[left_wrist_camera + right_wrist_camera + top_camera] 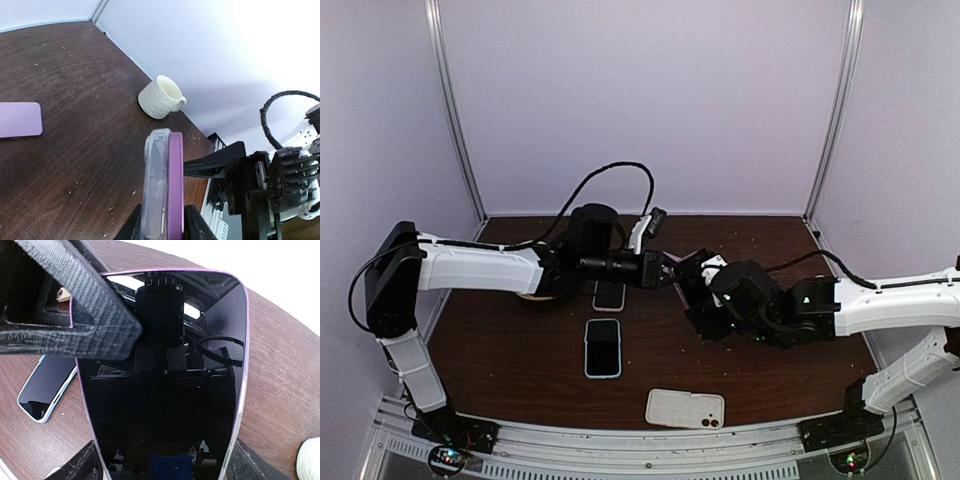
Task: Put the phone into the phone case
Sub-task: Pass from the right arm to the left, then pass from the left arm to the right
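Left wrist view, left hand (162, 227) clamped on phone (174, 185) and clear case (154, 185), right hand (150, 405) spread wide.

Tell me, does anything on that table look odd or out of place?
A ribbed cream mug sits near the table's edge, unrelated to phones. Otherwise, the left pincer holds a purple phone and clear case upright on edge, not fully seated.

Even soft light, blown-out white wall, blurred near objects — wide-angle distortion
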{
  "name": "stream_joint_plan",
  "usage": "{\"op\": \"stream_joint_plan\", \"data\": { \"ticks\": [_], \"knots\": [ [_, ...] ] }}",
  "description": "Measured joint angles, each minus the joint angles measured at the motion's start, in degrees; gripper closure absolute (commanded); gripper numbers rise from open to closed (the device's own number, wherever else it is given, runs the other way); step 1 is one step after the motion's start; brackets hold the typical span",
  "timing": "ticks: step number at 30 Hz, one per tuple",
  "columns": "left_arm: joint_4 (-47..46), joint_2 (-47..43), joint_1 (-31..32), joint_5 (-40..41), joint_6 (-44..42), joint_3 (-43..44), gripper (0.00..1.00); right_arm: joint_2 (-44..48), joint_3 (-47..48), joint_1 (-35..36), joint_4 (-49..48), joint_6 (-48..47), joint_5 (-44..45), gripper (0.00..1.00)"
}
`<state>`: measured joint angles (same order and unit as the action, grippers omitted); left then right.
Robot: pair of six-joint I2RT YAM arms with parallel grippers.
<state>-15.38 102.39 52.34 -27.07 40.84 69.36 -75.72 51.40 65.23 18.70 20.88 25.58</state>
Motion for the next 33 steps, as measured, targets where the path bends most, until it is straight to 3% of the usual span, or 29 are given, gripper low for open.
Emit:
{"op": "stream_joint_plan", "data": {
  "ticks": [4, 8, 9, 12, 13, 19, 24, 27, 33],
  "knots": [
    [-0.15, 0.26, -0.07, -1.86, 0.28, 0.31, 0.99, 0.00, 0.00, 0.00, 0.42, 0.00, 0.20, 0.74],
    [0.04, 0.28, -0.07, -2.40, 0.17, 0.42, 1.00, 0.09, 0.02, 0.00, 0.39, -0.17, 0.31, 0.63],
    [0.00, 0.28, -0.07, -2.62, 0.07, 0.42, 1.00, 0.09, 0.02, 0.00, 0.52, -0.15, 0.28, 0.54],
    [0.02, 0.28, -0.07, -2.95, -0.52, 0.44, 1.00, 0.20, 0.02, 0.00, 0.63, -0.31, 0.15, 0.05],
    [0.04, 0.28, -0.07, -2.97, -0.85, 0.44, 1.00, 0.26, 0.02, 0.00, 0.63, -0.52, 0.04, 0.01],
    [7.87, 0.28, -0.04, -2.91, -10.21, 0.50, 1.00, 5.14, -0.48, -0.72, 0.39, -5.14, -6.56, 0.00],
    [15.41, -1.20, 0.00, -4.59, -22.82, 0.26, 1.00, 12.85, -1.51, -4.94, 1.46, -11.08, -23.78, 0.03],
    [17.73, -4.48, 0.00, -7.80, -29.00, -0.35, 1.00, 14.99, -1.53, -7.08, 1.29, -13.42, -32.13, 0.15],
    [16.85, -10.19, 0.50, -16.46, -34.36, -1.51, 1.00, 15.30, -1.53, -8.81, -1.31, -15.28, -42.53, 0.54]
  ]
}}
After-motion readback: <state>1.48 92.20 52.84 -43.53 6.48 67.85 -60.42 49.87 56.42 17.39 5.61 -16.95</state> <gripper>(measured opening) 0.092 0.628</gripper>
